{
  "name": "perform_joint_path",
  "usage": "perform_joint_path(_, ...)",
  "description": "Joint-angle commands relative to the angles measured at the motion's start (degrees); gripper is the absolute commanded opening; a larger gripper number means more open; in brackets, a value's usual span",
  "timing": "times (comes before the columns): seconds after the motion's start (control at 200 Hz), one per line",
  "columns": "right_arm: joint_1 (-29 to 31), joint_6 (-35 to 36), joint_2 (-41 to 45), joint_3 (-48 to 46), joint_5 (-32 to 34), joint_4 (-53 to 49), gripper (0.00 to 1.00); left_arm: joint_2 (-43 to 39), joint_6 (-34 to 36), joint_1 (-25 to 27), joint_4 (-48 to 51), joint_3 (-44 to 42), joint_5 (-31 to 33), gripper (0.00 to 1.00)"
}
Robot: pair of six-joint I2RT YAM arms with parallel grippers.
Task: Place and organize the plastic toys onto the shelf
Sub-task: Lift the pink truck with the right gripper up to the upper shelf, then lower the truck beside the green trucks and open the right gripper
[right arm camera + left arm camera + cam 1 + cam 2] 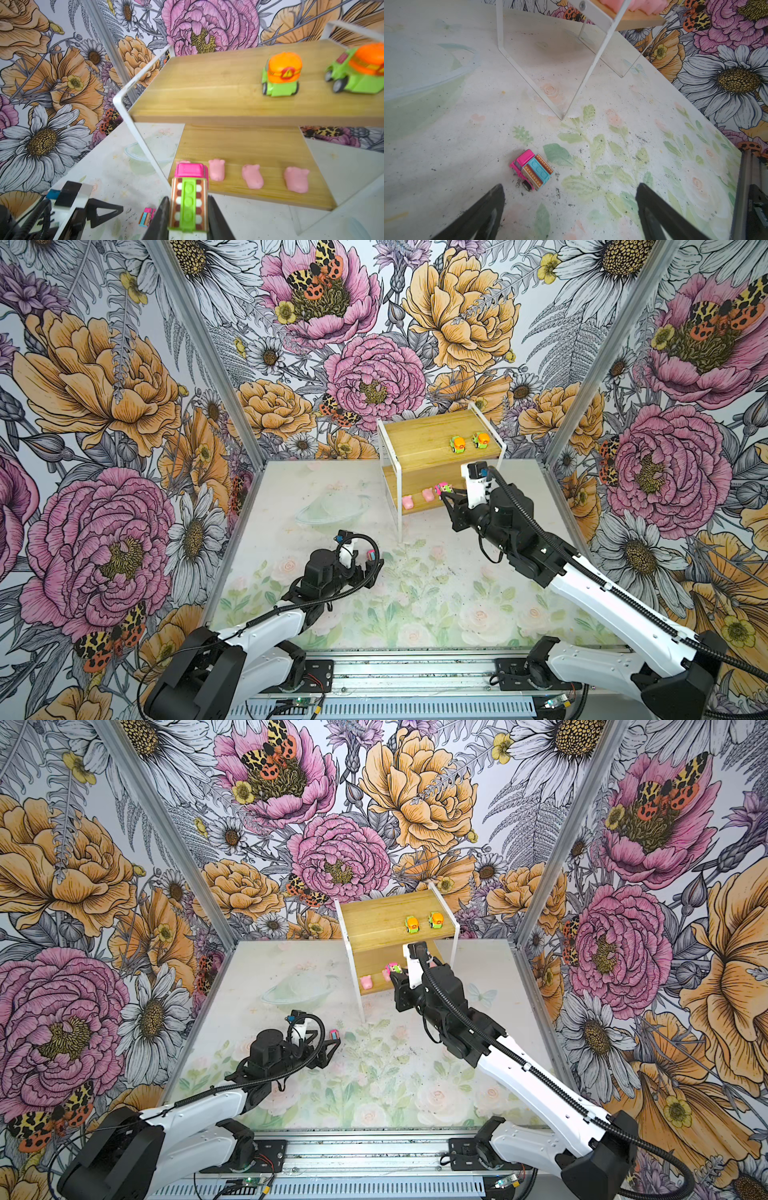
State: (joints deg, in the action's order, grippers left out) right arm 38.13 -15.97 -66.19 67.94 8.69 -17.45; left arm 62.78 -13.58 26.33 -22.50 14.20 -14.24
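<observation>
Green-trimmed car (190, 172) is hanging clenched in right tool (188, 198) at the shelf (207, 93).
Placing is likely calling for bare space clear of the pigs (252, 176); left tool (570, 187) is gaping empty.

Shelf boards (207, 87): pale yellowish wood, visible grain, smooth satin finish.
Shelf frame (499, 25): thin, white-coated, smooth; looks like metal.
Pink pigs (252, 176): plain, matt, soft-looking plastic.
Orange-and-green cars (280, 76): hard glossy plastic, highlights on the orange tops.
Pink car with green trim (188, 199): glossy plastic, printed brown-and-white sticker strips.
Pink car with blue trim (532, 169): glossy plastic, patterned sticker sides, black wheels.
Worktop (446, 124): matt floral print, scuffed, speckled with dark grit.
Walls (104, 385): matt floral print, paper-like.
Left pincer fingers (483, 209): black matt plastic.
Right pincer fingers (161, 220): black matt plastic.
Arm shells (266, 630): smooth white plastic, slight sheen.
Base rail (415, 672): bare grey metal, ribbed.
</observation>
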Motion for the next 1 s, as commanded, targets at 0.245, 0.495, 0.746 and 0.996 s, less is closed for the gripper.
perform_joint_path(0.245, -4.3, -0.7, -14.9, 24.9, 4.7, -9.1, 0.28, -1.3, -1.1, -1.0, -0.8, -1.1, 0.2, 0.99)
perform_joint_path(0.495, -4.8, -2.6, -22.9, 34.0, 4.8, -11.6, 0.3, -1.6, -1.2, -1.2, -0.9, -1.2, -0.2, 0.99)
perform_joint_path(0.746, -5.6, -4.3, -25.8, 36.3, 3.9, -12.4, 0.3, -1.1, -1.4, -1.3, -1.1, -1.1, -0.2, 0.99)
perform_joint_path(0.996, -6.1, -4.9, -26.8, 35.1, 2.6, -13.1, 0.3, -0.9, -1.4, -1.3, -1.2, -1.0, -0.2, 0.99)
